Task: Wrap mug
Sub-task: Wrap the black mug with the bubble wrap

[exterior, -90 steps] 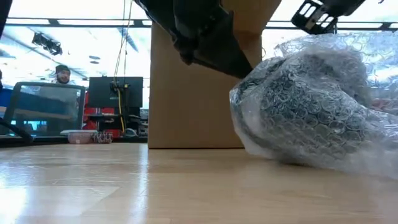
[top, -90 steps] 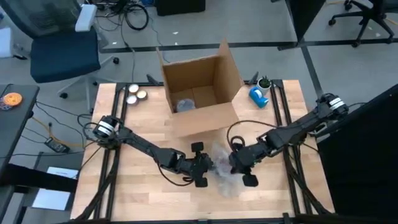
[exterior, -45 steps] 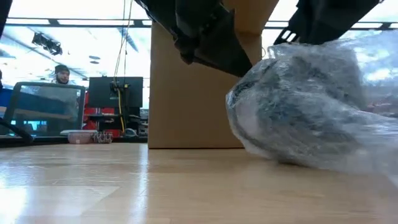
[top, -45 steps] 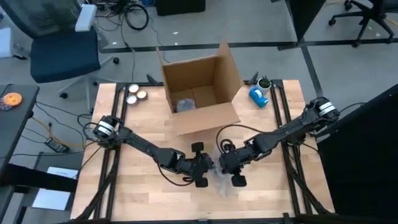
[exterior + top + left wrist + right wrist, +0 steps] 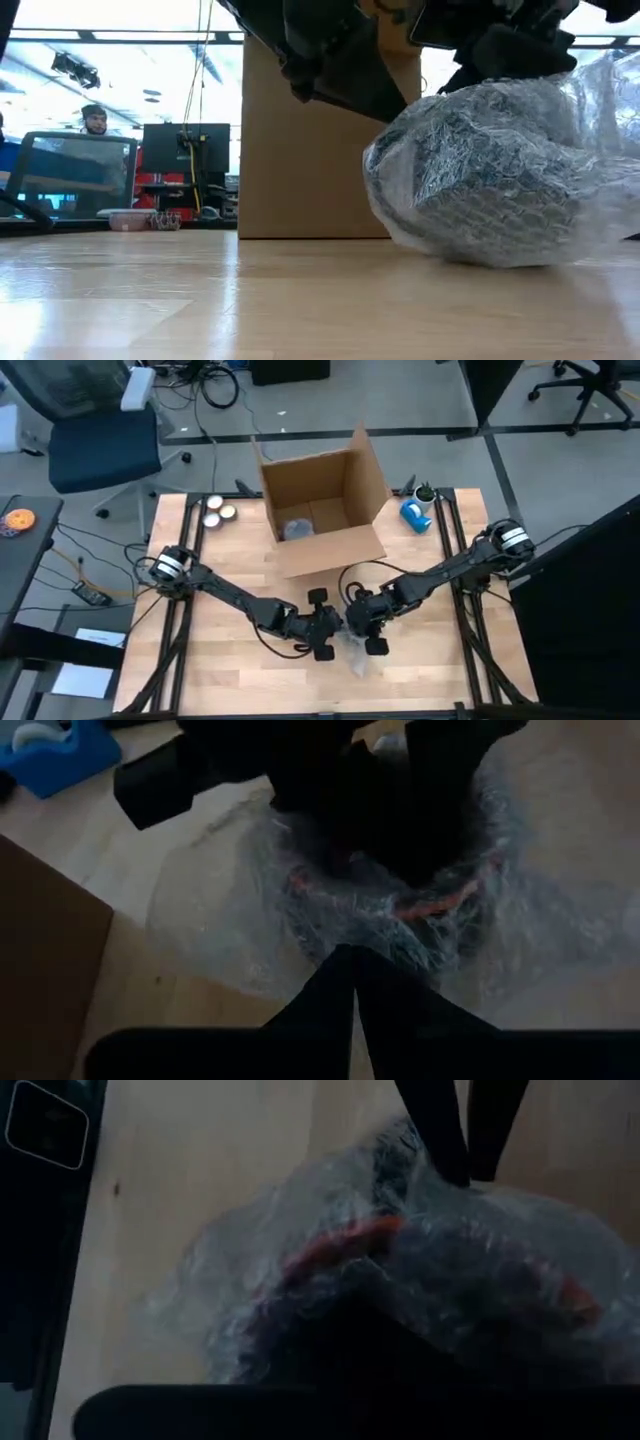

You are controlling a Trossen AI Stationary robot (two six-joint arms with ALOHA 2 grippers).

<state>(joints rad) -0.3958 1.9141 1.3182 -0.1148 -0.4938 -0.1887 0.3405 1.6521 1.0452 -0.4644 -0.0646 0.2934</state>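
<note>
The mug (image 5: 470, 185) lies on the table, bundled in clear bubble wrap (image 5: 358, 648); an orange-red part of it (image 5: 345, 1240) shows through the wrap. My left gripper (image 5: 334, 628) sits at the bundle's left side, shut on the wrap. My right gripper (image 5: 366, 624) is over the bundle's top and right side, with wrap draped over its shut fingers. The two grippers almost meet above the mug. My left gripper pinches the bubble wrap at the bundle's left side (image 5: 350, 948) between its two shut fingers, coming in slanting down from the table's left. The bundle rests on the table. My right gripper holds a flap of the wrap (image 5: 330, 1295) over the mug's top, coming from the table's right. The wrap covers its fingers, so the exact place of contact is hidden.
An open cardboard box (image 5: 325, 510) stands just behind the bundle, with something wrapped inside it. A blue tape dispenser (image 5: 415, 513) is at the far right and two tape rolls (image 5: 217, 510) at the far left. Bare tabletop lies toward the near edge.
My right gripper has moved toward the table's left, toward my left gripper, drawing the wrap's right flap over the mug. The flap that stood up at the right now lies folded closer around the bundle.
</note>
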